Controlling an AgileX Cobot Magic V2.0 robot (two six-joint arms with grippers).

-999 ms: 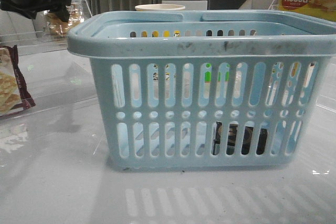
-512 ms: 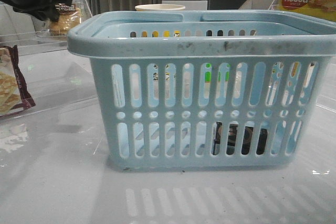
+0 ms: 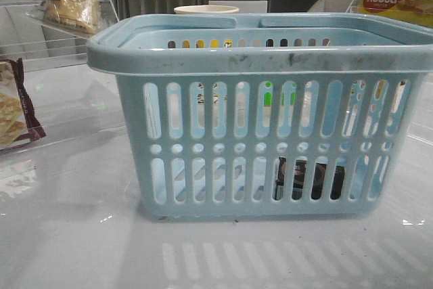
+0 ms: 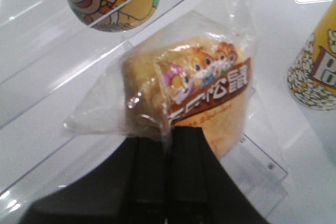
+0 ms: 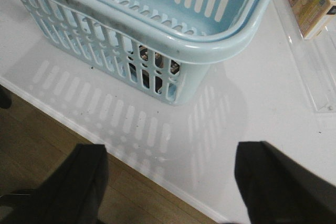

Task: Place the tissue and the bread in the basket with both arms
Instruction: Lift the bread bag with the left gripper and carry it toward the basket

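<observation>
The white glossy tabletop (image 3: 74, 235) carries the large light-blue plastic basket with slotted sides and a scuffed rolled rim (image 3: 260, 116), standing upright at the centre of the front view. The same basket (image 5: 157, 19) appears in the right wrist view, set near the tabletop's front edge.

The small black rectangular tissue pack (image 3: 308, 179) lies low inside the basket, on its floor toward the right end, visible only through the lower slots. It shows again as a dark shape behind the slots near one corner (image 5: 155, 69).

The maroon-edged packet of pale flat pieces (image 3: 15, 109) rests on the tabletop at the far left, well apart from the basket.

The small clear plastic pack of golden-brown bread with a dark printed label (image 4: 194, 103) is raised off the tabletop, up and to the left of the basket rim (image 3: 71, 10).

The left pincer (image 4: 169, 145) has its black fingers pressed together on the wrapper of the bread pack, pinching it.

The right pincer (image 5: 170, 182) has its fingers spread wide, holding nothing, poised over the tabletop's front edge, apart from the basket.
</observation>
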